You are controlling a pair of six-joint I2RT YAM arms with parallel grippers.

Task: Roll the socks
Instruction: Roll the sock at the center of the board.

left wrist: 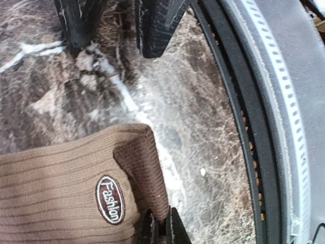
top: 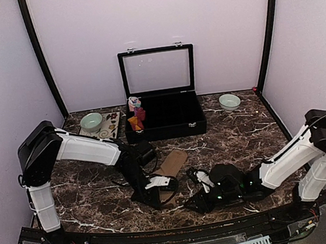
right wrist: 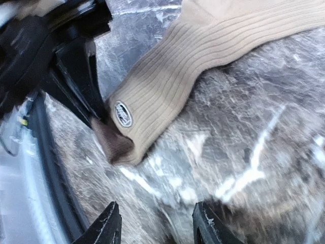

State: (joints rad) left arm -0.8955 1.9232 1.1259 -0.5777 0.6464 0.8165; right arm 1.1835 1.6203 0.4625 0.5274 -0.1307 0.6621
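A tan-brown ribbed sock (top: 172, 161) lies flat on the marble table, running from the middle toward the front. It carries an oval "Fashion" label (left wrist: 109, 199) near its darker brown cuff (right wrist: 112, 145). My left gripper (left wrist: 162, 230) is shut on the folded corner of that cuff, low over the table. My right gripper (right wrist: 158, 226) stands open just short of the cuff with nothing between its fingers (left wrist: 157, 25). Red and orange socks (top: 138, 116) sit against the left end of the black box, too small to see in detail.
A black case (top: 163, 125) with its glass lid up stands at the back centre. A green bowl (top: 91, 120) rests on a patterned mat at the back left, and a second bowl (top: 229, 101) at the back right. The black front rail (left wrist: 238, 127) runs close to both grippers.
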